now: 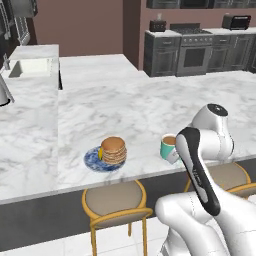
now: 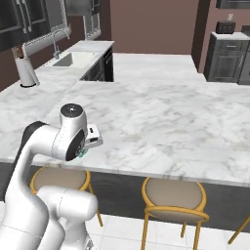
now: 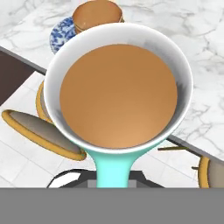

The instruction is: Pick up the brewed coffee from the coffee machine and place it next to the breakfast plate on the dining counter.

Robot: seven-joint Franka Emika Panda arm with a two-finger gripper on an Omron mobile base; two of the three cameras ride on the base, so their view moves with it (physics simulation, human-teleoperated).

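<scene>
The brewed coffee (image 1: pixel 169 146) is a teal mug full of brown liquid. It hangs upright just over the front edge of the dining counter (image 1: pixel 125 100), right of the breakfast plate (image 1: pixel 95 161) with its stack of pancakes (image 1: pixel 114 150). In the hand view the mug (image 3: pixel 118 87) is seen from straight above, with the plate (image 3: pixel 61 33) beyond it. My gripper (image 2: pixel 87 146) is shut on the mug's handle (image 3: pixel 113 168), and its fingers show on either side of it. A sliver of teal (image 2: pixel 83 153) peeks out below my wrist. The coffee machine is out of view.
Yellow-framed stools (image 1: pixel 115 200) (image 2: pixel 173 195) stand under the counter's front edge, right below the mug. A sink (image 2: pixel 73 58) with a faucet sits at the far left end. A stove (image 1: pixel 195 50) and a toaster (image 1: pixel 236 21) line the back wall.
</scene>
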